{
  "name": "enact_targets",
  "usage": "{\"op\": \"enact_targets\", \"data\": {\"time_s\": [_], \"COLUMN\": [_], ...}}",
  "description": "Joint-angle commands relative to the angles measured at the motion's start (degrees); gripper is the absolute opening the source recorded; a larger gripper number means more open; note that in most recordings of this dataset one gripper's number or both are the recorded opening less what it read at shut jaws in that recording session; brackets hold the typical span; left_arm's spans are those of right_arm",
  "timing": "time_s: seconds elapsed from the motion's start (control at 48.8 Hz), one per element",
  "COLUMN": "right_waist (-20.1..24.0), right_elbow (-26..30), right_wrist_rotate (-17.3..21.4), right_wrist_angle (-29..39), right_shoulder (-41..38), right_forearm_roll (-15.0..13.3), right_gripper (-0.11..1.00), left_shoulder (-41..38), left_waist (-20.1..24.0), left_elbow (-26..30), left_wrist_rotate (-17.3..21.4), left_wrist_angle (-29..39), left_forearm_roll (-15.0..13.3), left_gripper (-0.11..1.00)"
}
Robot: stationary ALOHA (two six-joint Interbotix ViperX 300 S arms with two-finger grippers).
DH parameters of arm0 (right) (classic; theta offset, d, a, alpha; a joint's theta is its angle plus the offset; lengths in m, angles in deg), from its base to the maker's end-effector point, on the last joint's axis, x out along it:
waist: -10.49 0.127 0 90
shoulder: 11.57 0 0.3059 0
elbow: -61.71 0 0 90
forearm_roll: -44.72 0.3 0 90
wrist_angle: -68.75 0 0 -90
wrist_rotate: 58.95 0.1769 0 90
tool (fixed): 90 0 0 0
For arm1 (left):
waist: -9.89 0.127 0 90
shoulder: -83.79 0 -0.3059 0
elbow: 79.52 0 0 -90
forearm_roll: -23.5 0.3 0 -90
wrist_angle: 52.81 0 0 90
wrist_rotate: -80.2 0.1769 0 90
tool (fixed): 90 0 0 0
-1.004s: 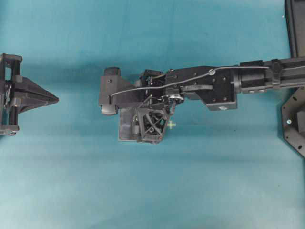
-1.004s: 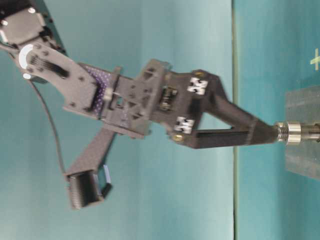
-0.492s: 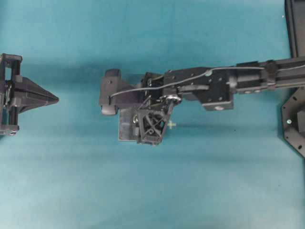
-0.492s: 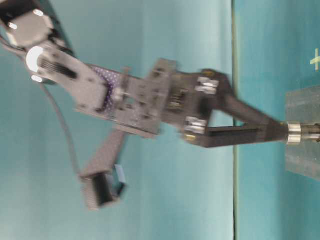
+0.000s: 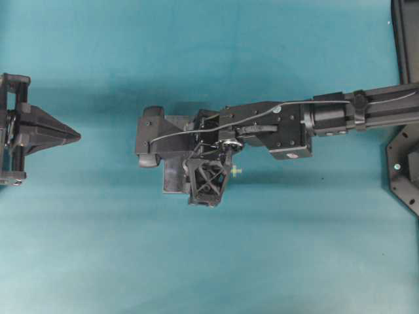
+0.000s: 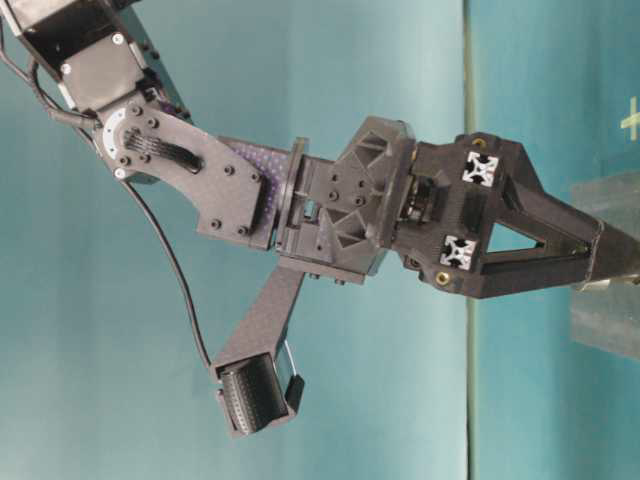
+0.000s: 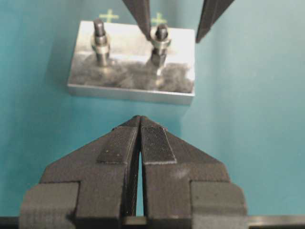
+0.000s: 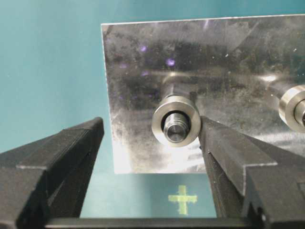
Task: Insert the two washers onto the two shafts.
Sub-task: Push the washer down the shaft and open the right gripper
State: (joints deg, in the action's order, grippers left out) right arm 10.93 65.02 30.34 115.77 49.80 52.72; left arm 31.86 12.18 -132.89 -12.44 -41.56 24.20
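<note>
Right tool (image 8: 147,138), jaws apart with one finger beside the washer (image 8: 176,120) already on the shaft (image 8: 175,130), should lift straight up without snagging it.

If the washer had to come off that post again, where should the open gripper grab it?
Judging by its pose, grip the washer by its outer rim from above, one finger either side: it lies flat around the upright post, so only the edge is free.
</note>
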Motion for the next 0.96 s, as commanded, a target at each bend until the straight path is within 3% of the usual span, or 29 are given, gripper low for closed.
{"op": "enact_targets", "data": {"time_s": [0.0,0.348,0.615,0.942], "right_waist": [0.5,-3.0,-2.6,-4.9], "right_elbow": [1.1,1.2,0.7,-4.0], "right_wrist_rotate": [-0.5,-0.4,-0.5,-0.6], "right_wrist_angle": [-0.3,-0.1,0.7,3.7], "right_shoulder": [3.5,3.5,4.2,15.1], "right_forearm_roll": [0.5,-0.5,-0.5,-0.6], "right_gripper": [0.81,0.81,0.81,0.80], "left_shoulder": [-0.1,-0.1,-0.1,0.0], "left_waist": [0.0,0.0,0.0,0.0], "left_elbow": [1.3,1.5,1.6,1.5], "left_wrist_rotate": [0.1,0.1,0.0,0.0], "left_wrist_angle": [-0.4,-0.4,-0.4,-0.4], "left_forearm_roll": [0.1,0.1,0.1,0.1], "left_gripper": [0.00,0.00,0.00,0.00]}}
